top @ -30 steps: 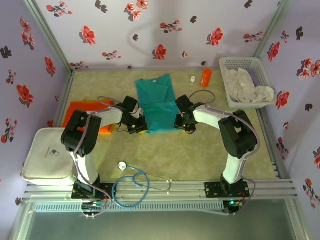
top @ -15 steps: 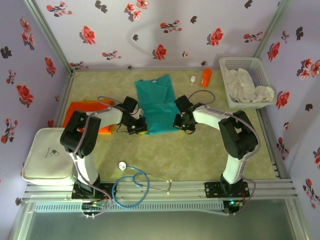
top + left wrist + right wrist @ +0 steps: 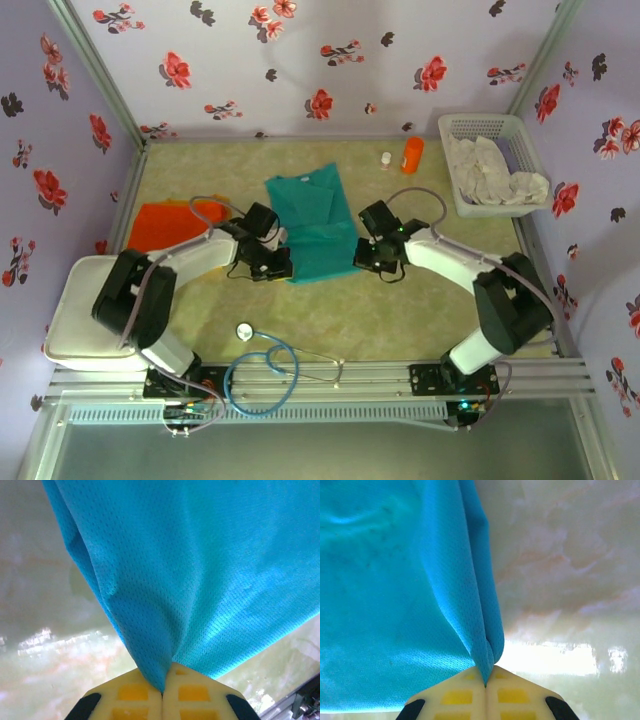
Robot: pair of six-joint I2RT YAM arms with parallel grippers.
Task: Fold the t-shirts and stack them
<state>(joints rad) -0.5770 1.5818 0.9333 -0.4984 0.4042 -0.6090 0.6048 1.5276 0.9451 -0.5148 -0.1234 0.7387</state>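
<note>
Corners along near edge of teal t-shirt (image 3: 312, 225) pinched in left claw (image 3: 162, 692) and right claw (image 3: 485, 682); open table (image 3: 420, 310) in front

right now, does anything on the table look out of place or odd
A stethoscope lies at the near edge of the table, unrelated to the shirts. The teal t-shirt lies slightly askew, both near corners pinched.

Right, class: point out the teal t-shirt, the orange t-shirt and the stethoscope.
teal t-shirt (image 3: 312, 212), top external view, middle of the cloth.
orange t-shirt (image 3: 162, 228), top external view, its flat centre.
stethoscope (image 3: 244, 331), top external view, round chest piece.
</note>
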